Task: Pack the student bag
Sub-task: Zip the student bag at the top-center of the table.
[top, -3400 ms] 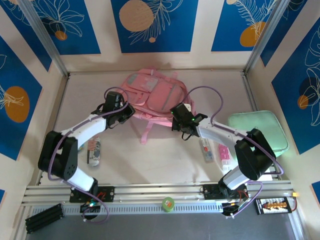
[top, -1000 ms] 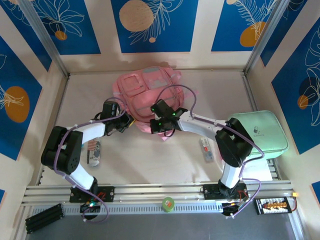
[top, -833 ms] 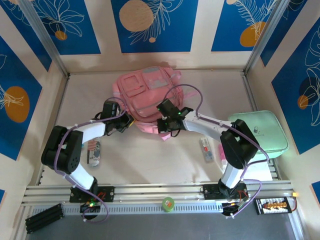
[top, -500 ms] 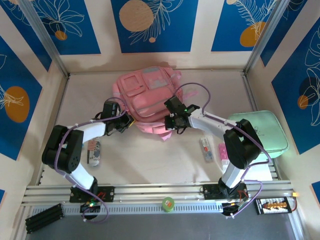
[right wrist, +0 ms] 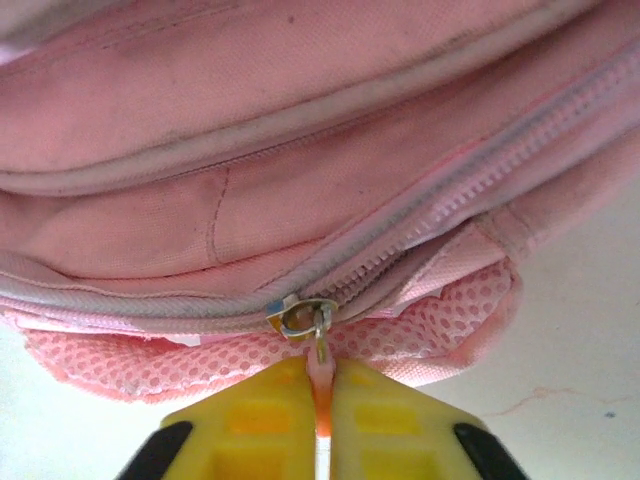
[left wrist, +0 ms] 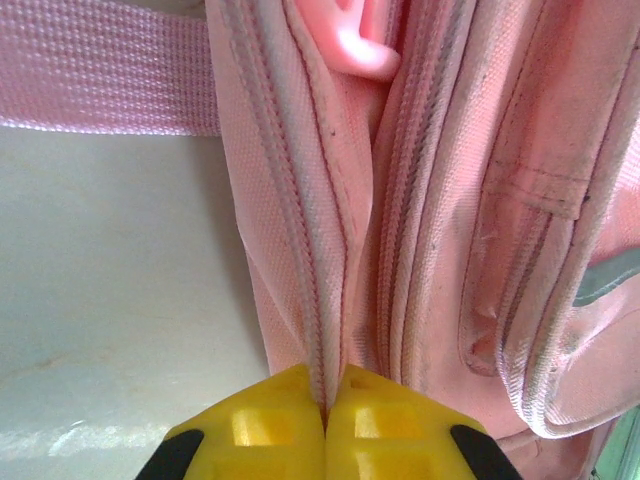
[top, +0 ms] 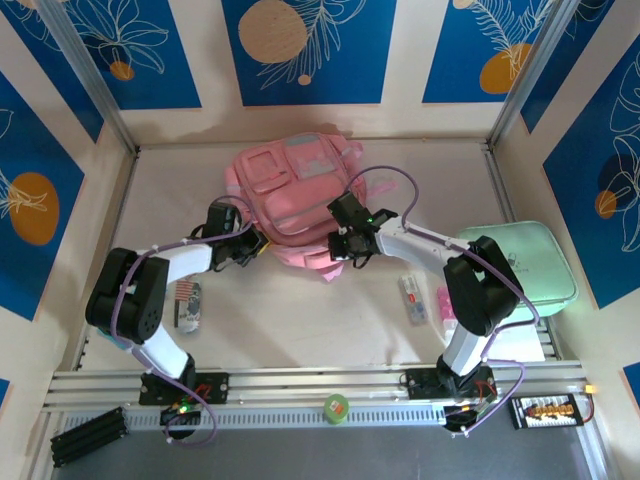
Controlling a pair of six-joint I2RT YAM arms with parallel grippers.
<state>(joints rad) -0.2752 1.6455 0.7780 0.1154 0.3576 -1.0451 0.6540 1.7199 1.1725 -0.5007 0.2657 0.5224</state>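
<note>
Over on the left of the table [top: 300, 325], a small flat object [top: 187, 305] is seen lying beside the left arm; what it is cannot be made out. The left gripper [top: 258, 243] is stretched in to the near left edge of the student bag [top: 295, 185]. From the left wrist, its yellow fingers [left wrist: 270, 425] are seen pressed together, a ridge of pink fabric along a zip seam pinched between them, with a pink webbing strap [left wrist: 100, 70] stretched across above the bare table.

The student bag is laid flat at the far middle of the table, front pockets facing up.

On to the right: the right gripper [top: 340, 250] is set against the bag's near edge. In the right wrist view it is closed tight [right wrist: 322, 410] on the zip pull [right wrist: 319, 375], which hangs from a metal slider [right wrist: 303, 318] on a zip line above pink mesh.

Further right, a small white item [top: 412, 298] and a pink one [top: 446, 305] are spotted on the table, and a mint-green case [top: 530, 262] is seen at the right edge.
</note>
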